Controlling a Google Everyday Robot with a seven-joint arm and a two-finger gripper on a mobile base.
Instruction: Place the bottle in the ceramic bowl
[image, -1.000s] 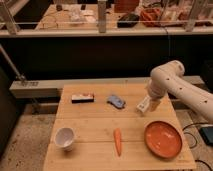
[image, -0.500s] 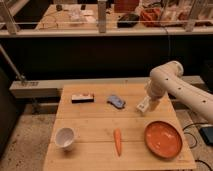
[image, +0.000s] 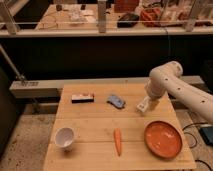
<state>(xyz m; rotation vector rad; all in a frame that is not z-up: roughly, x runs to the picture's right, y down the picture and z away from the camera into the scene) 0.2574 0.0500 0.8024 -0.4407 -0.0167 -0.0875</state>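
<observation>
The bottle (image: 142, 106), small, white and oblong, shows at the right rear of the wooden table (image: 95, 120), tilted, right at the tip of my gripper (image: 148, 103). The white arm comes in from the right and reaches down onto it. Whether the bottle is held or rests on the table I cannot tell. A white ceramic bowl (image: 65, 137) stands at the front left of the table, far from the gripper.
An orange plate (image: 163, 139) lies at the front right, just below the gripper. A carrot (image: 117, 141) lies at the front middle. A blue lumpy object (image: 116, 101) and a flat black-and-white box (image: 82, 98) sit towards the rear. A railing runs behind the table.
</observation>
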